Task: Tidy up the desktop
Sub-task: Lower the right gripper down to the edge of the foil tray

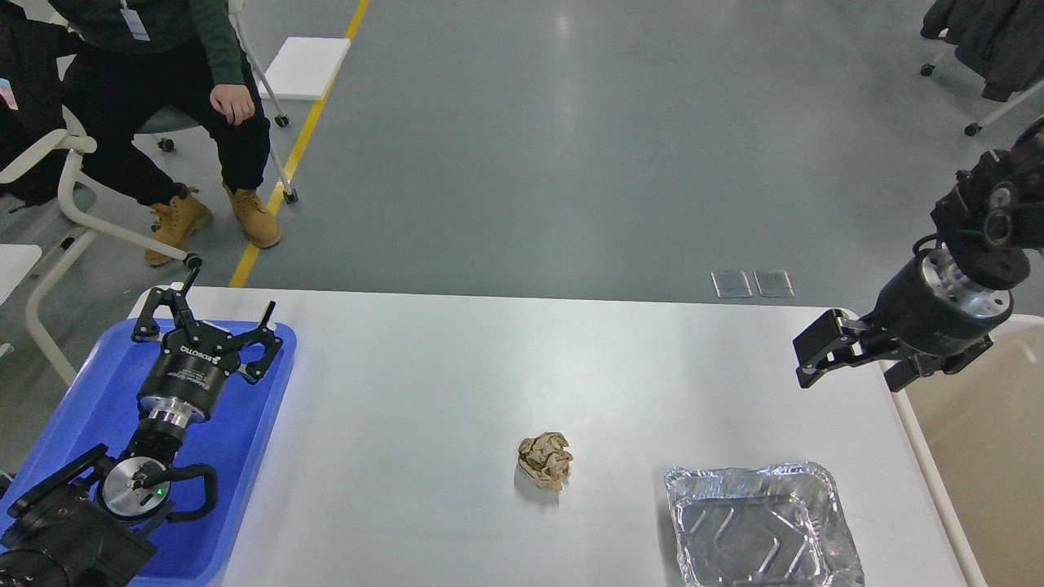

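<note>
The white desktop fills the lower part of the head view. A crumpled brown paper ball lies near its middle front. A crinkled foil tray sits empty at the front right. My left gripper is open and empty, over the far end of the blue tray at the left. My right gripper is open and empty, hovering above the desktop's far right edge, well away from the paper ball and foil tray.
A beige bin with a cream rim stands against the desktop's right side. A seated person and a white chair are beyond the far left corner. Grey floor lies behind the desktop.
</note>
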